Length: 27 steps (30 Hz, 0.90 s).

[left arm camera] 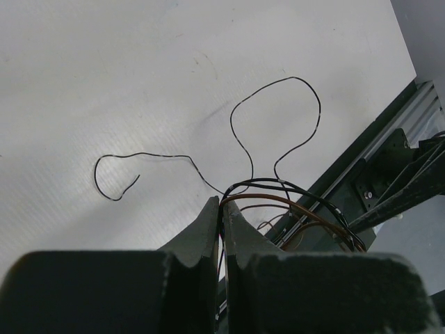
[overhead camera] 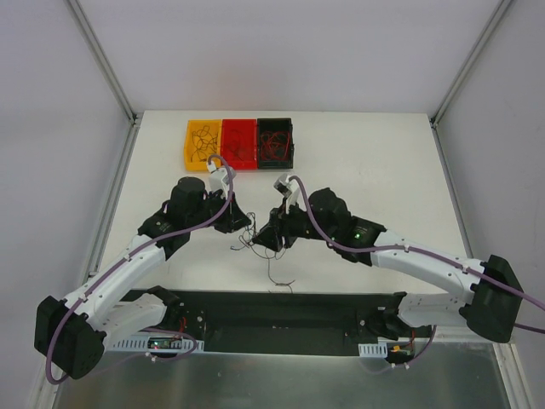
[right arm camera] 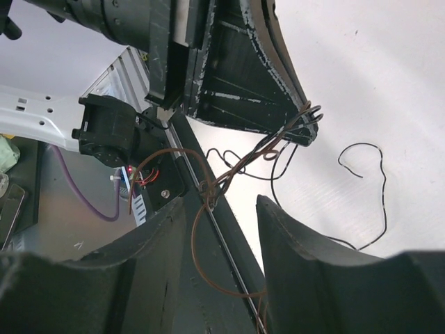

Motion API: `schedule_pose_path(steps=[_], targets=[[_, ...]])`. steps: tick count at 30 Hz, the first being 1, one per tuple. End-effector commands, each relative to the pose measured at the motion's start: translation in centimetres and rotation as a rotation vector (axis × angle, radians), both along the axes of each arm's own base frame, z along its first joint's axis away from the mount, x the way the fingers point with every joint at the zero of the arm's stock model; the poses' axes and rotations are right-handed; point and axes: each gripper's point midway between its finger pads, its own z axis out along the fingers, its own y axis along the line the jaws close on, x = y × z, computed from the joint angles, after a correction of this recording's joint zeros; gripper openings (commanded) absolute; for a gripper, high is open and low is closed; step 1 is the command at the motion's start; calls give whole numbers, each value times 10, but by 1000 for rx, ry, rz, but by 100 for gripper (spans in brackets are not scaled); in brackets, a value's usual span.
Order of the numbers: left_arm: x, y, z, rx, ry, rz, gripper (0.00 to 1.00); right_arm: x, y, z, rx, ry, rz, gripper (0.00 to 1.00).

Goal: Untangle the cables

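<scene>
While both arms leaned in over the middle of the white table (overhead camera: 383, 170), the left arm (overhead camera: 128, 264) stretched from the near left and the right arm (overhead camera: 426, 264) from the near right. Three bins sat in a touching row at the far side: yellow bin (overhead camera: 188, 146) left, red bin (overhead camera: 240, 167) middle, black bin (overhead camera: 291, 143) right, each with thin wires inside. Left gripper (left arm camera: 221, 207) had its jaws pressed together, pinching a bundle of the cables (left arm camera: 278, 125) at the tips. Black and brown strands fanned out from the pinch, and one black strand curled away over the table. Right gripper (right arm camera: 221, 223) was just right of the left one, jaws spread, nothing clamped. A brown strand looped through the gap between its fingers, with a small knot just ahead of them. The cables hung between the two grippers at table centre, one loose end trailing on the table toward the near edge.
</scene>
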Motion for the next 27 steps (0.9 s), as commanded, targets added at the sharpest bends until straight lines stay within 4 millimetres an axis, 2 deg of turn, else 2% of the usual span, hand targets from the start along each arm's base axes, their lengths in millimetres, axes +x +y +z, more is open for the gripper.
schedule_pose_path(steps=[1,4,12,14,16,18,19,22,24,27], targets=[[3,-3,15,-20,-41,-18,0,-4,-8,18,39,-61,-6,48],[2,-4,16,-25,-38,-22,0,-1,-5,14,42,-56,-21,48],[0,-4,16,-35,-23,-15,0,4,23,9,35,-23,10,44],[-2,-5,17,-44,-17,-24,0,10,24,5,21,-24,-20,37],[-3,-5,19,-52,-19,-26,0,19,20,-1,-1,-32,-72,23],[-5,-3,18,-48,-21,-22,0,34,8,-8,-37,-47,-186,5],[-5,-1,19,-46,-31,-11,0,42,0,-12,-57,-55,-242,0],[-6,2,22,-47,-42,5,0,67,-33,-24,-146,-93,-450,0],[-6,2,24,-48,-48,6,0,84,-69,-28,-246,-133,-622,0],[-6,3,25,-42,-44,9,0,96,-112,-26,-348,-208,-785,0]])
